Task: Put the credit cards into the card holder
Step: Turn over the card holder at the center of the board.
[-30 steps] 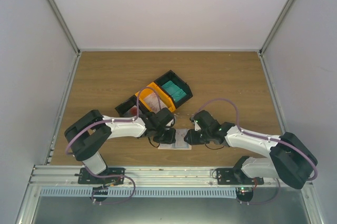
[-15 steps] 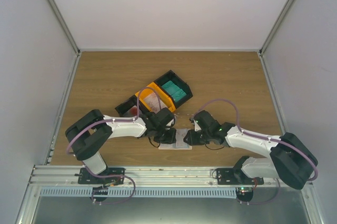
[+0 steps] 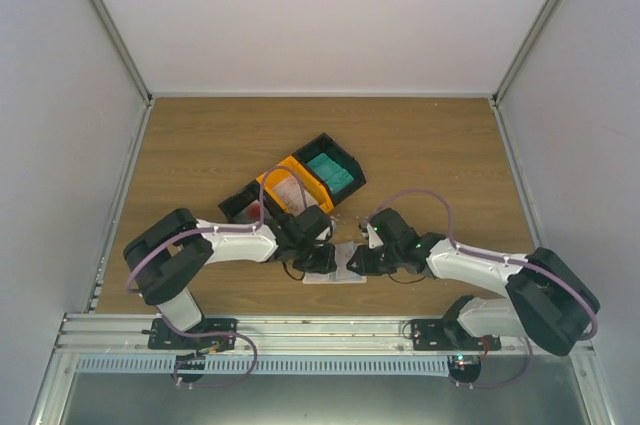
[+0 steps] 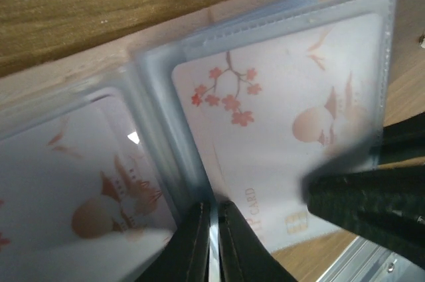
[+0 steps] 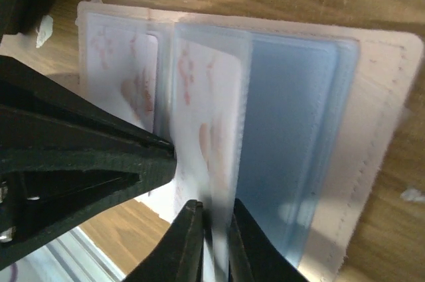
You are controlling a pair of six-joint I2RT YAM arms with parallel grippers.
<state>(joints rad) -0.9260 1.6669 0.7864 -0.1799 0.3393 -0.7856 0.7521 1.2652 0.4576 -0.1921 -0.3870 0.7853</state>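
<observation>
Open card holder [image 5: 388, 116], left gripper [image 4: 211, 242] clamped on its pocket leaf, right gripper [image 5: 211, 245] pinching the leaf holding a credit card [image 4: 279, 129], trays [image 3: 238, 203] at the holder's 11 o'clock

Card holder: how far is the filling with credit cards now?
Done: one blossom card sits in a pocket of the card holder. In hand: left claw pinches a sleeve, right claw grips a pocket leaf with a card in it. Left: teal card, white-red cards in the orange tray.
</observation>
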